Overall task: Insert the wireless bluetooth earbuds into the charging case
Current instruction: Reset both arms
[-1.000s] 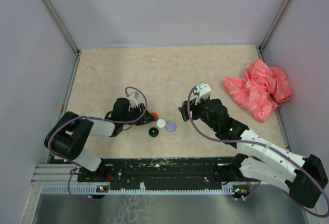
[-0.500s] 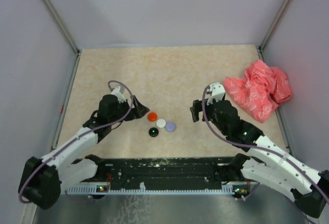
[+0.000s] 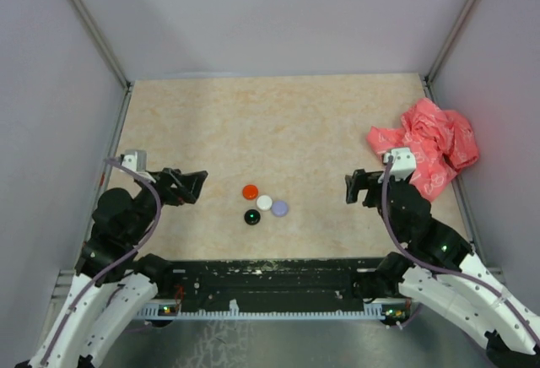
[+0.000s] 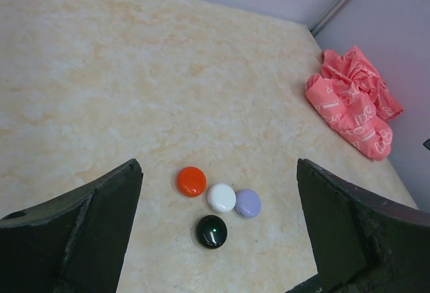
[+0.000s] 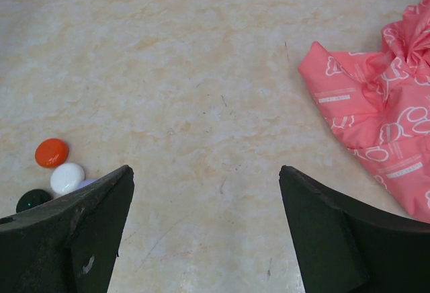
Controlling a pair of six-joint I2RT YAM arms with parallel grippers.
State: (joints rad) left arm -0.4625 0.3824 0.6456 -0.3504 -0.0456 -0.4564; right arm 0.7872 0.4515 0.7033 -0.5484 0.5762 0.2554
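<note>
The earbuds do not show in any view. A small cluster of round, coin-sized charging cases lies shut on the table: red (image 3: 250, 191), white (image 3: 265, 202), lilac (image 3: 280, 208) and black (image 3: 252, 216). My left gripper (image 3: 196, 187) hangs open to their left, well apart from them. In the left wrist view the red (image 4: 191, 181), white (image 4: 221, 197), lilac (image 4: 247, 203) and black (image 4: 211, 231) cases lie ahead, between the wide jaws of that gripper (image 4: 218, 165). My right gripper (image 3: 356, 189) is open to the right of the cluster, with only bare table between its fingers (image 5: 205, 169).
A crumpled pink-red plastic bag (image 3: 426, 144) lies at the right wall, just behind the right gripper, and shows in both wrist views (image 4: 353, 105) (image 5: 383, 111). Grey walls close the table on three sides. A black rail runs along the near edge (image 3: 270, 275).
Both arms have drawn back from the cluster toward the near corners. The left gripper, earlier at the red case, has opened wide; the right jaws have spread further.
</note>
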